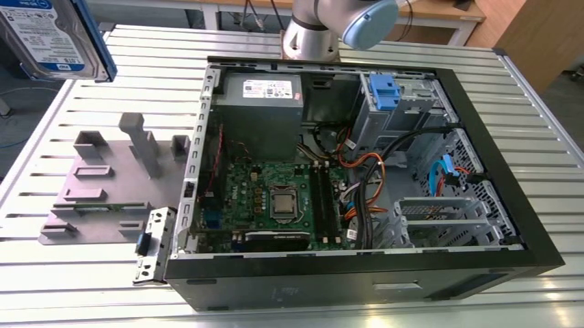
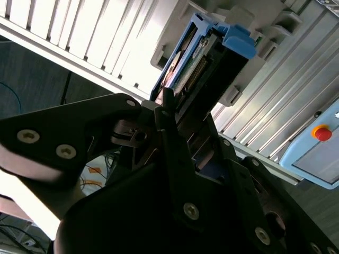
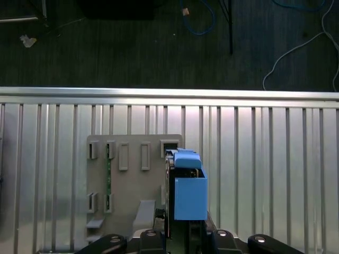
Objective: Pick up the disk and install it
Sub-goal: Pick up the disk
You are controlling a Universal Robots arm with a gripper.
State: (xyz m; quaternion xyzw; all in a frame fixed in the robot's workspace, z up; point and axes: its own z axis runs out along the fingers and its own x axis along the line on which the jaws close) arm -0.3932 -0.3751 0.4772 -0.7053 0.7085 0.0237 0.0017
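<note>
Jaws clenched on disk (image 1: 48,37); it sticks out past jaw tips, edge-on in both wrist views. Disk look: silver body, white-and-blue label, blue frame round edges, blue tab at end farthest from jaws. Below jaws you have grey holder plate (image 3: 130,190) on slatted bench (image 3: 265,159); disk hangs above both. Open case (image 1: 319,290) sits well apart from jaws, toward exterior view's right. Bench edge, then floor (image 3: 132,47), lie beyond plate.

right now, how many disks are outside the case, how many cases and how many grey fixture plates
disk: 1
open computer case: 1
grey fixture plate: 1
total: 3
</note>
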